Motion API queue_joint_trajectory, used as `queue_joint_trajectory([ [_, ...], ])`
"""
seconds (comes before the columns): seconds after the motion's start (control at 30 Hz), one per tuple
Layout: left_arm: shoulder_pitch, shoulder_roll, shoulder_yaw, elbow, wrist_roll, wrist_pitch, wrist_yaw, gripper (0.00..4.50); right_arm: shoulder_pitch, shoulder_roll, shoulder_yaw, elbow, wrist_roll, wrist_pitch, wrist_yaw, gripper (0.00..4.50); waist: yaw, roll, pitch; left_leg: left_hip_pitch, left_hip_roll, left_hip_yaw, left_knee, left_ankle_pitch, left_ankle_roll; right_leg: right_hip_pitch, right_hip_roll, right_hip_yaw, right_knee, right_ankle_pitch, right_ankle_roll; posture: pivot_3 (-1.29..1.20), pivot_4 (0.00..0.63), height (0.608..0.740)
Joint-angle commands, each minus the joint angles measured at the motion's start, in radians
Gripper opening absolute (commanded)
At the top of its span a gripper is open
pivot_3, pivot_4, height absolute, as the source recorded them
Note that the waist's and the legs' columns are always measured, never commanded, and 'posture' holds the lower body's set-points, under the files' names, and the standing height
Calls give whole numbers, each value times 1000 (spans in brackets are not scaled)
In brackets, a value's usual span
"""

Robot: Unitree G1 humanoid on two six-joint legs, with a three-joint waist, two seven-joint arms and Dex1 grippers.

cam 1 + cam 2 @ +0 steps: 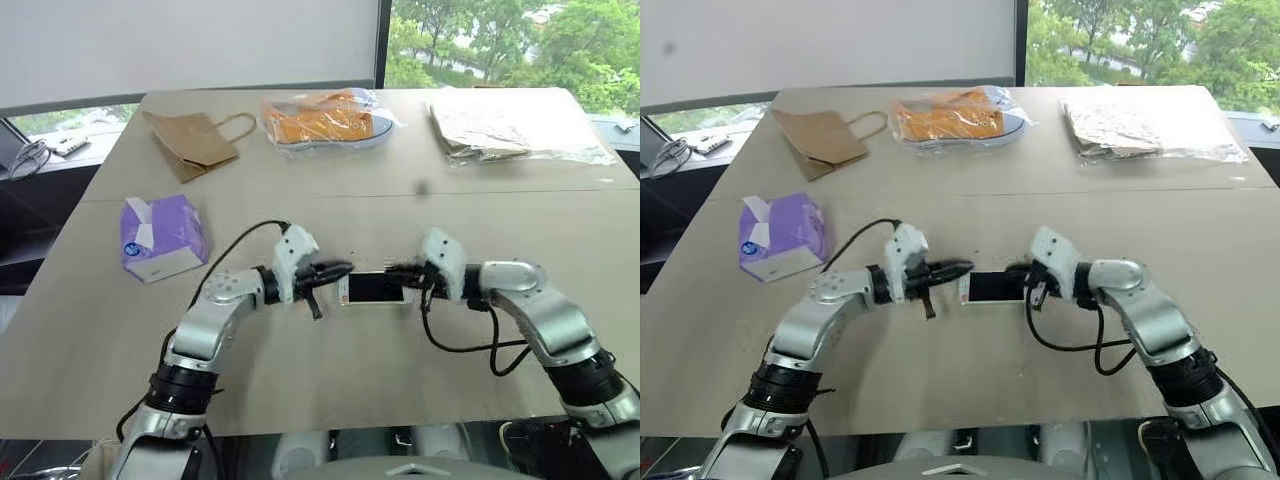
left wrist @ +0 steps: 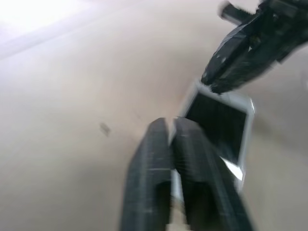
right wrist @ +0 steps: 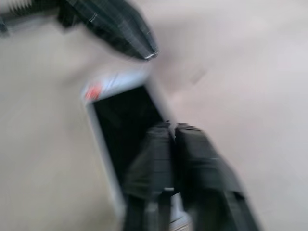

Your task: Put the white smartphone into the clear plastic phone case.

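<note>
Head views: white smartphone (image 1: 375, 289) lying screen-up on table (image 1: 330, 380) between both grippers. Left gripper (image 1: 338, 269) pointing at its left end, right gripper (image 1: 397, 272) reaching its right end; whether either is gripping it, cannot tell. Purple tissue pack (image 1: 160, 236) sitting well left.

Left wrist view: fingers (image 2: 154, 178) pressing nearly together beside phone.

Right wrist view: fingers (image 3: 192, 163) nearly together over screen.

Bare table (image 1: 330, 390) is lying open around the phone (image 1: 375, 288); the tissue pack (image 1: 160, 237) and bags (image 1: 325, 120) are sitting well apart.
</note>
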Motion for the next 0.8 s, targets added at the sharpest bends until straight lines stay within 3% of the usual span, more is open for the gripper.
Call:
queue_joint_trajectory([
  [0.03,24,15,58,-86,-67,30,13,2302,45,1,-100,-86,66,-1,-35,2366,0,0,0,0,0,0,0,-1,2,0,0,-1,0,0,0,0,150,740],
  [0.2,105,44,142,-170,-118,69,58,4488,156,-41,-205,-172,106,-6,-69,4500,0,-1,4,0,0,0,-1,-1,2,0,0,-1,-1,-1,1,0,150,740],
  [0.4,282,93,213,-310,-143,107,112,4488,392,-89,-353,-309,175,28,-93,4500,0,-1,4,1,0,-1,-1,-2,2,1,0,-1,-1,-2,3,0,150,740],
  [0.53,423,110,273,-362,-156,101,133,4488,532,-70,-438,-341,185,-44,-109,4500,-1,-1,5,1,0,0,-1,-2,2,1,0,1,-1,-5,0,0,150,740],
  [0.8,570,90,346,-405,-182,89,175,4488,667,-79,-519,-324,166,-133,-120,4500,1,-1,5,3,1,-1,-1,-2,2,2,-1,1,-1,-6,0,0,150,740],
])
